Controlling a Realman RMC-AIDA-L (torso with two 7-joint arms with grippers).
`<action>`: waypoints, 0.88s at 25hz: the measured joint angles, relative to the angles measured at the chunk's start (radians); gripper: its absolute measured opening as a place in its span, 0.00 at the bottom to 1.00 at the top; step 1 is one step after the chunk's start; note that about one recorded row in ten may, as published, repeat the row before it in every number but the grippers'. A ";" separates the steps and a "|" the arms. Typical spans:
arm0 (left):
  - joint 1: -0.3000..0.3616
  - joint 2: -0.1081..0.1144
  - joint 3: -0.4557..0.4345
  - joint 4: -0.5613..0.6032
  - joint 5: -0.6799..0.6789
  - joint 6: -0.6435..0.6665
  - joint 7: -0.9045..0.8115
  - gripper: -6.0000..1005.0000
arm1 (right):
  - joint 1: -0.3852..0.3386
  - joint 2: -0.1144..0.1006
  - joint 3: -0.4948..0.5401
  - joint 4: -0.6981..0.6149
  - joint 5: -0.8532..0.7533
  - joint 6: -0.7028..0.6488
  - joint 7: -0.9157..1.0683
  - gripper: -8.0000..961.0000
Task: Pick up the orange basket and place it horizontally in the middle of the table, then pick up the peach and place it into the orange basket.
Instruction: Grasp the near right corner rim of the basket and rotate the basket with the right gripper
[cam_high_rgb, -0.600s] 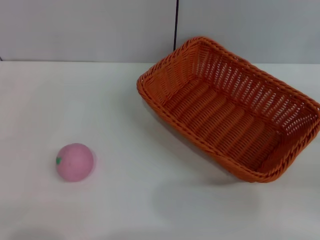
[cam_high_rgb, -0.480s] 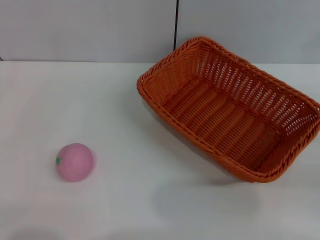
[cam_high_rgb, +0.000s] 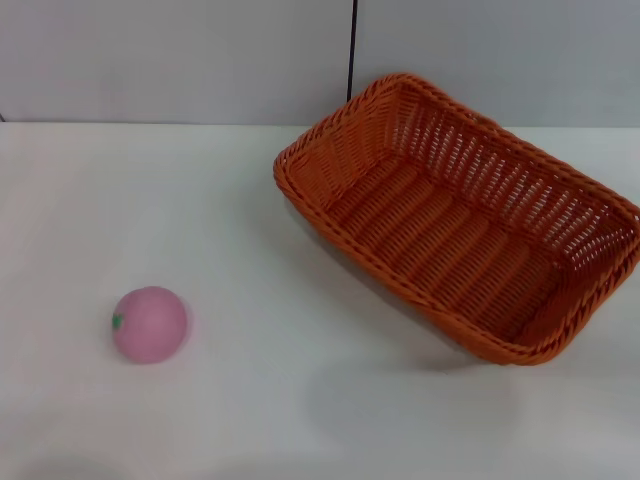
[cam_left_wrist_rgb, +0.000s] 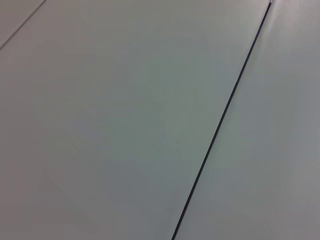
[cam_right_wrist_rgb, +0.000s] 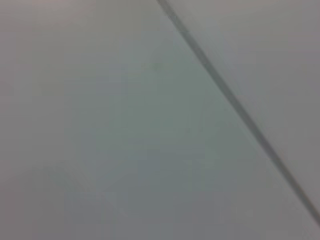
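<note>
The orange basket (cam_high_rgb: 465, 215) lies on the white table (cam_high_rgb: 250, 240) at the right, turned diagonally, its long side running from the far middle toward the near right. It is empty. The pink peach (cam_high_rgb: 150, 324) rests on the table at the near left, well apart from the basket, its green mark facing left. Neither gripper shows in the head view. Both wrist views show only a plain grey panelled wall with a dark seam.
A grey wall (cam_high_rgb: 180, 60) with a dark vertical seam (cam_high_rgb: 352, 50) stands behind the table's far edge. Bare white tabletop stretches between the peach and the basket and along the near edge.
</note>
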 joint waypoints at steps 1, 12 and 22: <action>0.000 0.000 0.000 0.000 0.000 0.000 0.000 0.81 | -0.001 0.000 0.000 -0.059 -0.054 -0.023 0.039 0.43; 0.001 0.000 0.000 -0.002 0.000 0.001 0.000 0.81 | 0.058 -0.024 -0.005 -0.508 -0.480 -0.056 0.565 0.56; -0.005 0.000 0.000 -0.002 0.000 0.010 0.000 0.80 | 0.288 -0.113 -0.048 -0.913 -1.073 -0.204 1.083 0.70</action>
